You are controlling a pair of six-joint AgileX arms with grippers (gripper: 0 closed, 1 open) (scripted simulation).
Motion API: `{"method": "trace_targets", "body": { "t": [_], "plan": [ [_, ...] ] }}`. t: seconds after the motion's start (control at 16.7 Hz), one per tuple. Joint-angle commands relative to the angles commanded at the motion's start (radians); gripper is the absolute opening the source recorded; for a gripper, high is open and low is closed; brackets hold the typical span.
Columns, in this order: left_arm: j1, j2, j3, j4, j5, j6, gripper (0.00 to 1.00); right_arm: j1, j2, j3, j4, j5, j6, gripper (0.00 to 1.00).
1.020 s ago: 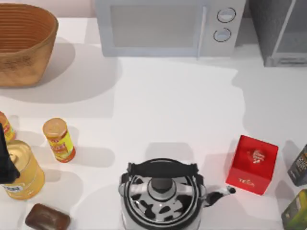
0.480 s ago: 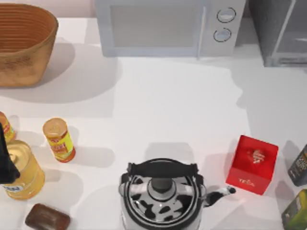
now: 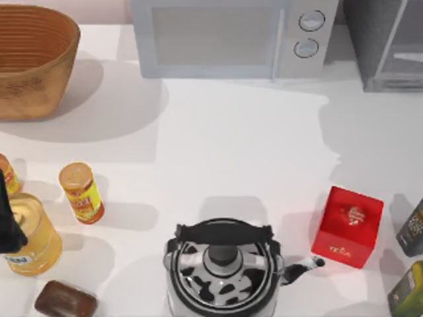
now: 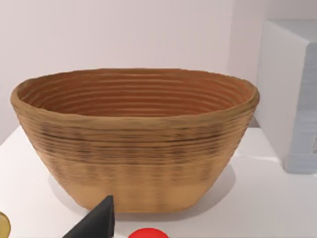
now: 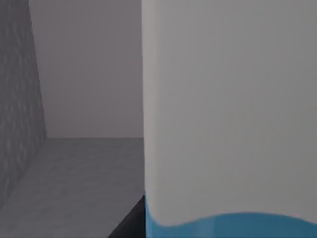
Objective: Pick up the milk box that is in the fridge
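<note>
1. The milk box (image 5: 228, 114) was seen very near in the right wrist view, inside the fridge (image 5: 20, 114); its white face was cut off by the frame edges, with only a strip of its blue body seen low down.
2. A dark sliver at the foot of the carton in that view could not be made out for certain, so whether the right arm's fingers were apart or together could not be told.
3. In the top view the fridge (image 3: 386, 43) was cropped at the counter's 1 o'clock corner, and its inside was hidden behind the pale-framed door panel.
4. The left arm (image 3: 8, 221) was cut off at the 8 o'clock edge, overlapping a yellow can (image 3: 33, 234); one dark finger tip (image 4: 96, 223) was seen in the left wrist view before the basket (image 4: 133, 139), and the state of the fingers could not be told.
5. The boxes at the 4 o'clock edge were partly cropped; the red box (image 3: 348, 226) stood whole, just beside the kettle (image 3: 225, 267) spout.
6. Open counter (image 3: 238, 145) lay between the microwave (image 3: 228, 36) at 12 o'clock and the kettle at 6 o'clock.
</note>
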Motion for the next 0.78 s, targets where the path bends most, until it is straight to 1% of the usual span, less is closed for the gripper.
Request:
{"method": "trace_targets", "body": {
  "t": [0.24,0.42,0.6,0.78],
  "plan": [
    [0.000,0.000,0.000,0.000,0.000,0.000,1.00,0.007,-0.004,0.002,-0.002,0.001,0.000,0.00],
    [0.000,0.000,0.000,0.000,0.000,0.000,1.00,0.027,-0.094,-0.005,-0.015,-0.002,-0.010,0.00],
    [0.000,0.000,0.000,0.000,0.000,0.000,1.00,0.066,-0.275,-0.037,-0.072,0.000,-0.021,0.00],
    [0.000,0.000,0.000,0.000,0.000,0.000,1.00,0.113,-0.545,-0.117,-0.193,0.025,-0.027,0.00]
  ]
}}
